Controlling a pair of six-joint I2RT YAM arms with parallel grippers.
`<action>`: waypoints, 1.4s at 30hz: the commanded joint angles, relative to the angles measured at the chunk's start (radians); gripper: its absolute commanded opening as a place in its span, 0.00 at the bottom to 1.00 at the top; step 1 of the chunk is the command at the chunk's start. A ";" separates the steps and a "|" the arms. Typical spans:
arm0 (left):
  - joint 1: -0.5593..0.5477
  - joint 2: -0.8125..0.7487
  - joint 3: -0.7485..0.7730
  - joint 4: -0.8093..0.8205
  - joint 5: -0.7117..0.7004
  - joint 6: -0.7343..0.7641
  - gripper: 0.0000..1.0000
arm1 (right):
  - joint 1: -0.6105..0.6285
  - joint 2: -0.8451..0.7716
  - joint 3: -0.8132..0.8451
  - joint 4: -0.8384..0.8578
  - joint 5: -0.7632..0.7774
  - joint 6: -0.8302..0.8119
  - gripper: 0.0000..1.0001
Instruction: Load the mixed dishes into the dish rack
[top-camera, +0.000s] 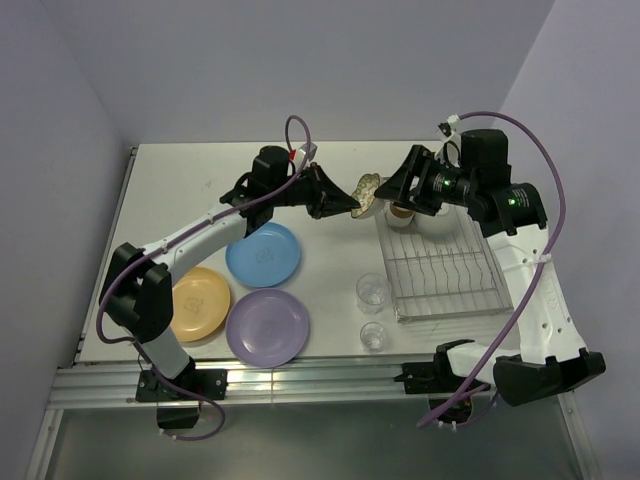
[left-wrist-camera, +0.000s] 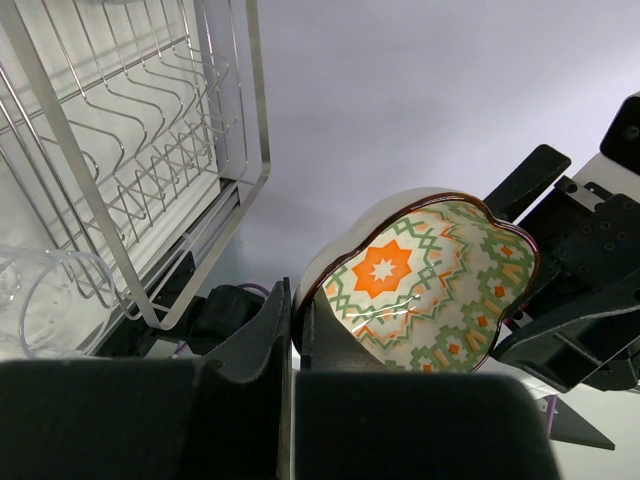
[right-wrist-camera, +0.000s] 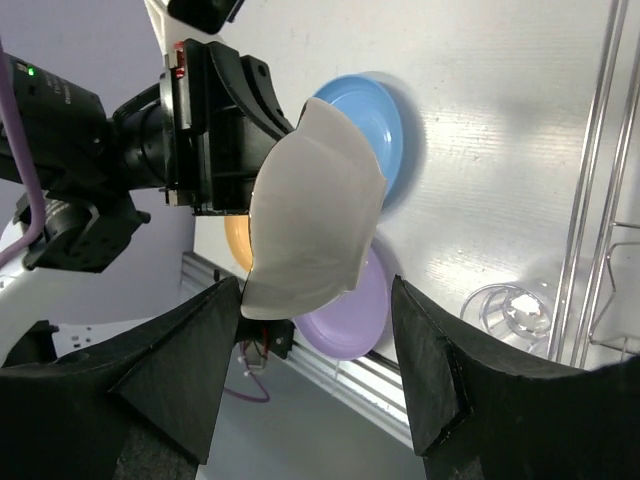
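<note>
Small floral patterned bowl aloft by silver wire dish rack.
Top: left tool carries it off the tabletop. Left wrist: tool clamped on its rim. Right wrist: right tool spread wide, framing its white underside.

Bowl cream inside, with an orange star at the centre ringed by green zigzags and orange flecks; rim dark brown; outside plain white; three plates, one blue, one orange-yellow, one purple; rack silver wire; two glasses clear; cup brown; table white; left gripper and right gripper black; cables purple.
</note>
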 joint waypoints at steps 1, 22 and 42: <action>-0.005 -0.022 0.063 0.023 0.008 0.029 0.00 | 0.010 -0.011 0.034 -0.027 0.051 -0.055 0.69; -0.008 0.004 0.069 0.066 0.043 0.003 0.00 | 0.008 0.028 -0.021 0.062 -0.054 -0.013 0.64; -0.013 0.012 0.081 0.039 0.061 0.057 0.00 | 0.012 0.016 -0.087 0.117 -0.063 0.045 0.31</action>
